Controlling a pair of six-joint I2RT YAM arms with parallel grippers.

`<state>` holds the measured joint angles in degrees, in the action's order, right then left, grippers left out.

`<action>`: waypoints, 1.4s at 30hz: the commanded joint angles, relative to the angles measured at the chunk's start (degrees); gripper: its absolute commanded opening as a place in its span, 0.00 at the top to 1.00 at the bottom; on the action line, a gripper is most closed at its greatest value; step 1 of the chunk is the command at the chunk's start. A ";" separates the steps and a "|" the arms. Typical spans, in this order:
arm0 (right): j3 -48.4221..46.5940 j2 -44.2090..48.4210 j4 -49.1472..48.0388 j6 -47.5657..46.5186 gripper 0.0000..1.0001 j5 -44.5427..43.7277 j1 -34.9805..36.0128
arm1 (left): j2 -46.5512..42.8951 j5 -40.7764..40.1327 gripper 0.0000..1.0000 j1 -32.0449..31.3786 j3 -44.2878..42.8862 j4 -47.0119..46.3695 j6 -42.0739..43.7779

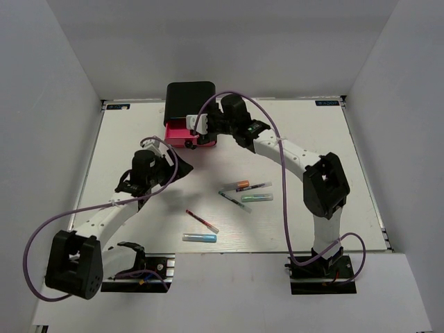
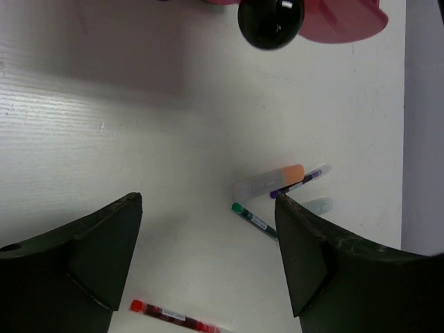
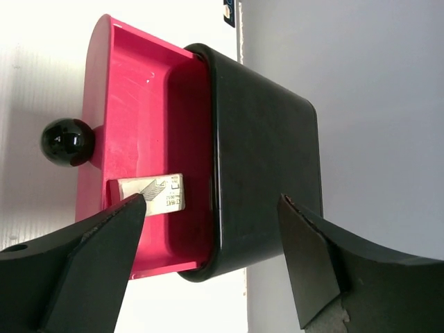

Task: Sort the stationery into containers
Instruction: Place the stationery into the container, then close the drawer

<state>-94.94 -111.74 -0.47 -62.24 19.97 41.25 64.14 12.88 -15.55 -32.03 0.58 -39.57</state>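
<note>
Cabinet (image 1: 189, 97): black, rounded, standing at the far edge of the table (image 1: 305, 139).
Drawer (image 3: 146, 104): pink-red, pulled out of the cabinet towards the arms, with a black knob (image 3: 67, 142) on its front.
Eraser (image 3: 156, 194): white block lying inside the open drawer, near its front wall.
Right gripper (image 3: 211, 201): above the cabinet's open drawer, jaws spread wide, gripping nothing.
Left gripper (image 2: 208, 200): just in front of the cabinet, jaws wide apart and empty.
Orange-tipped marker (image 1: 236, 185), green marker (image 1: 257, 198), thin dark pen (image 1: 234, 201): clustered well in front of the cabinet, on the right arm's side.
Thin red pen (image 1: 201, 220), light blue marker (image 1: 199, 237): farther still from the cabinet, near the arm bases.
</note>
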 commanded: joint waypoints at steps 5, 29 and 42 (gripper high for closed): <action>3.52 9.77 -4.80 9.14 0.42 3.67 -1.97 | 7.31 -0.93 0.27 0.17 -7.77 -4.88 2.04; 36.83 34.04 -3.22 20.49 0.42 4.46 -10.14 | 28.05 -8.05 0.28 0.17 -28.61 -5.06 4.24; 45.10 39.59 -1.64 22.60 0.40 5.08 -11.20 | 32.01 -12.35 0.28 0.17 -33.35 -6.12 4.24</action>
<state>-50.48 -73.82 -2.11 -40.80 24.12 30.57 96.40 3.44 -15.55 -62.74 -3.95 -35.79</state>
